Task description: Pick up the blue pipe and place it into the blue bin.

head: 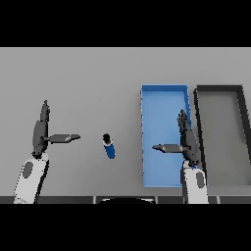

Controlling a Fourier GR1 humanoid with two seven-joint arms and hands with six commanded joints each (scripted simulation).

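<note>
Blue pipe (short cylinder, dark cap) lies beside rectangular blue bin.

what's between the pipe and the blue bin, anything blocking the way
Nothing visible. Bare table lies between the pipe and the blue bin to its right. The right hand hangs over the bin itself, thumb pointing toward the pipe, so it may crowd the drop. The left hand is on the pipe's other side.
</note>
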